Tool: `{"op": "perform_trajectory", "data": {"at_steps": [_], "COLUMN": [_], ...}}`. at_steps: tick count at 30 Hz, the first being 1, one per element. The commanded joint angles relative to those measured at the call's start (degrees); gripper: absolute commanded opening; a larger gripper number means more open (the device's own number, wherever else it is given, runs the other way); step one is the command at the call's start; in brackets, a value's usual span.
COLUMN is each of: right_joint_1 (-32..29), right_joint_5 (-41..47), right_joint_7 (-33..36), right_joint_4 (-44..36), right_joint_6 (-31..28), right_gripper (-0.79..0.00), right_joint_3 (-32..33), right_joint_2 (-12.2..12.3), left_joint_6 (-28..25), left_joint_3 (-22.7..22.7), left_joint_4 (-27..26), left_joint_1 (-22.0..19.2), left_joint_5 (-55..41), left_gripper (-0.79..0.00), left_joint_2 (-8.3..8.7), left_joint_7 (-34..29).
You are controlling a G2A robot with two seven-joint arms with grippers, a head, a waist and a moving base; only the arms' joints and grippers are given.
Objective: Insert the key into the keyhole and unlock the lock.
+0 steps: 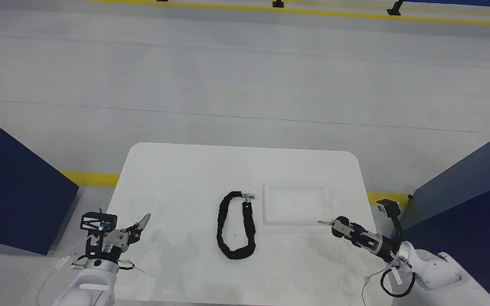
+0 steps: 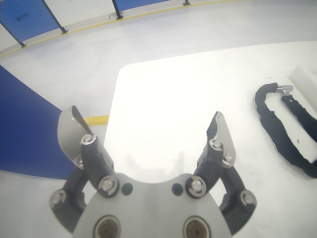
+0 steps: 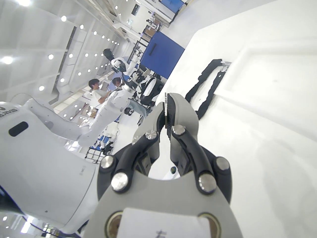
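A chain lock (image 1: 230,229) in a black fabric sleeve lies looped at the middle of the white table (image 1: 176,176), its metal lock head (image 1: 248,200) at the far end beside a tray. The same lock appears as chain lock (image 2: 277,130) and chain lock (image 3: 205,87). At the table's near right my right gripper (image 1: 332,223) is shut on a thin metal key (image 3: 165,108), which sticks out toward the chain as the key (image 1: 324,222). My left gripper (image 2: 146,122) stands open over the near left corner, nothing between its fingers, well apart from the lock.
A shallow white tray (image 1: 295,203) lies just right of the lock head, between the chain and my right gripper. Blue partition panels (image 1: 27,199) stand off both sides of the table. Bare tabletop stretches along the far edge.
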Motion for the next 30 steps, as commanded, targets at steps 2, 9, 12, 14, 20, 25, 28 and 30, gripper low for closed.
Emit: {"op": "perform_trajectory", "data": {"at_steps": [2,9,12,14,20,25,28,30], "right_joint_1": [0.81,1.83,1.83,1.83,1.83,1.83,1.83,1.83], "right_joint_5": [7.98,14.83,14.83,14.83,14.83,14.83,14.83,14.83], "right_joint_7": [6.94,12.41,12.41,12.41,12.41,12.41,12.41,12.41], "right_joint_4": [1.02,0.91,0.91,0.91,0.91,0.91,0.91,0.91], "right_joint_6": [1.25,4.22,4.22,4.22,4.22,4.22,4.22,4.22], "right_gripper": [-0.785,-0.785,-0.785,-0.785,-0.785,-0.785,-0.785,-0.785], "right_joint_3": [-0.93,-1.96,-1.96,-1.96,-1.96,-1.96,-1.96,-1.96], "right_joint_2": [-0.07,-0.36,-0.36,-0.36,-0.36,-0.36,-0.36,-0.36], "left_joint_6": [0.0,0.0,0.0,0.0,-0.9,-7.25,-9.6,-10.28], "left_joint_3": [0.0,0.0,0.0,0.0,0.58,5.04,10.16,14.52], "left_joint_4": [0.0,0.0,0.0,0.0,-0.9,-5.47,-6.39,-5.11], "left_joint_1": [0.0,0.0,0.0,0.0,-1.0,-7.74,-13.86,-18.49], "left_joint_5": [0.0,0.0,0.0,0.0,2.2,8.55,11.97,14.4], "left_gripper": [0.0,0.0,0.0,0.0,0.0,0.0,0.0,0.0], "left_joint_2": [0.0,0.0,0.0,0.0,0.09,0.31,0.0,-0.45], "left_joint_7": [0.0,0.0,0.0,0.0,-2.24,-15.62,-23.3,-28.31]}}
